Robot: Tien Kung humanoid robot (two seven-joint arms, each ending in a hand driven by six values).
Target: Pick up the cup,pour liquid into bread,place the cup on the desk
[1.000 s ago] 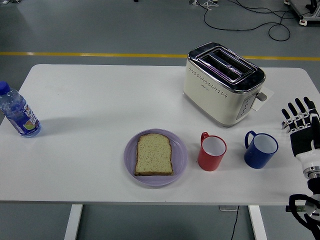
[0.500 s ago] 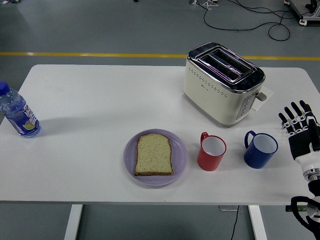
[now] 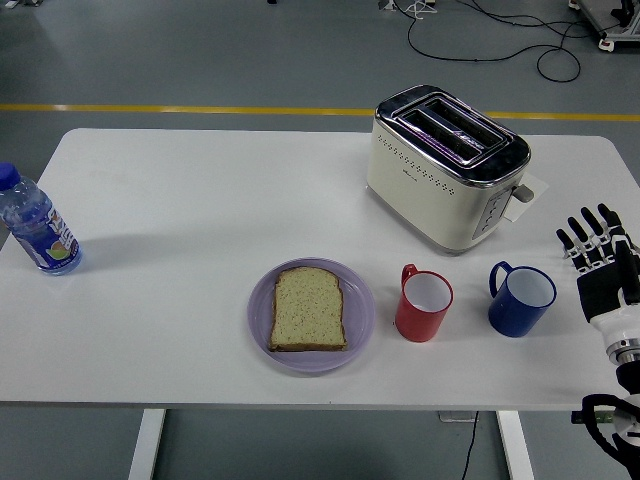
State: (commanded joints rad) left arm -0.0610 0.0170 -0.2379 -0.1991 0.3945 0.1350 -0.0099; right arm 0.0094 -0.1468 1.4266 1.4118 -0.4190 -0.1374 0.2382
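A red cup (image 3: 424, 304) stands upright on the white table (image 3: 200, 190), handle toward the far left. To its right stands a blue cup (image 3: 520, 298), also upright. A slice of bread (image 3: 309, 309) lies on a lilac plate (image 3: 358, 330) left of the red cup. My right hand (image 3: 598, 250) hovers at the table's right edge, just right of the blue cup, fingers spread and empty, not touching it. The left arm does not show.
A cream toaster (image 3: 447, 165) stands behind the cups, with a paper slip beside it. A water bottle (image 3: 36, 224) stands at the far left edge. Cables lie on the floor beyond the table.
My right hand has shifted slightly left toward the blue cup and a little down in the picture. Nothing on the table has moved.
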